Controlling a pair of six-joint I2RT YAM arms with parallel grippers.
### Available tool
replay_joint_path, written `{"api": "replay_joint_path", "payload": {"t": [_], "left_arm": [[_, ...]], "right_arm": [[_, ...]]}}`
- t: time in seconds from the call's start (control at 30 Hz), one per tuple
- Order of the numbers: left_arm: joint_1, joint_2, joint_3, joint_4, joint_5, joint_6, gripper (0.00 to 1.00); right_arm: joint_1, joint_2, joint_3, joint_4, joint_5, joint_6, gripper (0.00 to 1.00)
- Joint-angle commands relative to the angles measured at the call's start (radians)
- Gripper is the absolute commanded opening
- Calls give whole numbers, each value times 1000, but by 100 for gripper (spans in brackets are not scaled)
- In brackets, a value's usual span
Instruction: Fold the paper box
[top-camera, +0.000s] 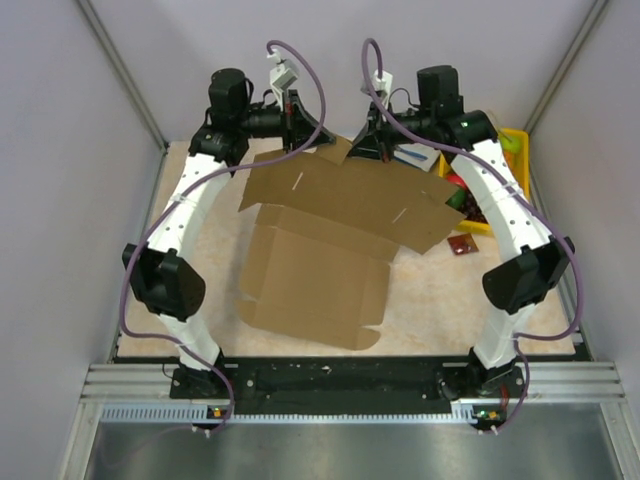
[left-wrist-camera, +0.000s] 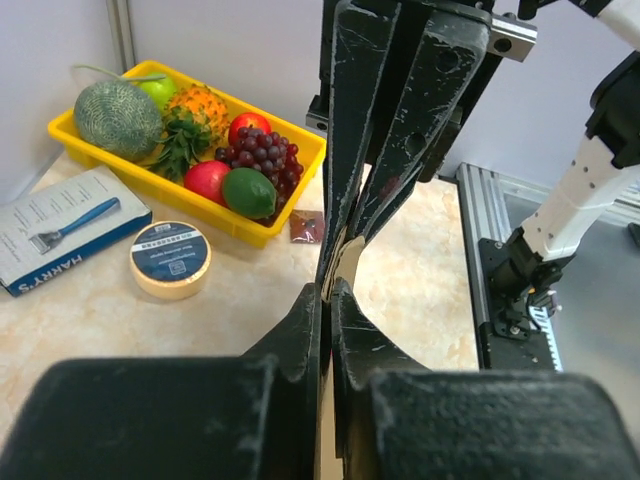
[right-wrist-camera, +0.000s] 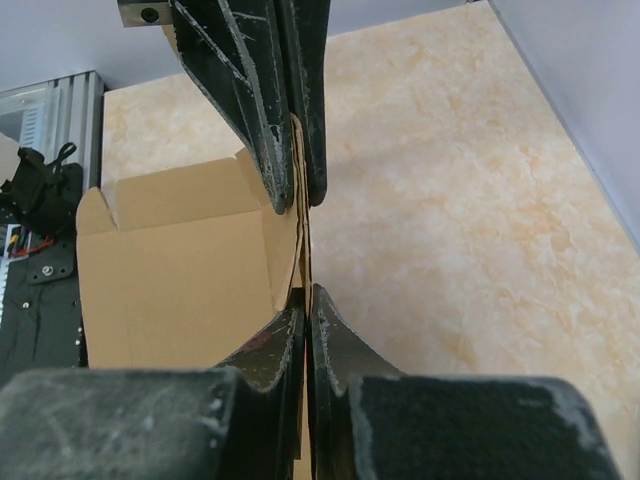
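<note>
The paper box (top-camera: 320, 270) is a big brown cardboard blank in the middle of the table, its near part lying flat and its far panel raised and tilted. My left gripper (top-camera: 290, 128) and right gripper (top-camera: 366, 146) meet tip to tip at the panel's far edge. In the left wrist view the left gripper (left-wrist-camera: 327, 290) is shut on a thin cardboard edge (left-wrist-camera: 347, 262), with the other gripper's fingers (left-wrist-camera: 400, 110) right opposite. From the right wrist, the right gripper (right-wrist-camera: 303, 292) pinches the same edge, and the box's inner panel (right-wrist-camera: 180, 270) spreads to the left.
A yellow tray (left-wrist-camera: 170, 195) of fruit stands at the far right (top-camera: 515, 140). Beside it lie a blue-and-white razor carton (left-wrist-camera: 60, 230), a roll of tape (left-wrist-camera: 170, 258) and a small brown packet (top-camera: 461, 245). Walls close in on three sides.
</note>
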Motion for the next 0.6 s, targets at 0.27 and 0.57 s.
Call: {"api": "replay_joint_path", "payload": {"t": [0.27,0.57], "left_arm": [[-25,-100,-94,-20,-115,153,0],[-25,-123,-110,34,-46,134,0]], "right_arm": [[-36,-161,-158,34,70,4,53],[10,-60,-6,34,16,28,63]]}}
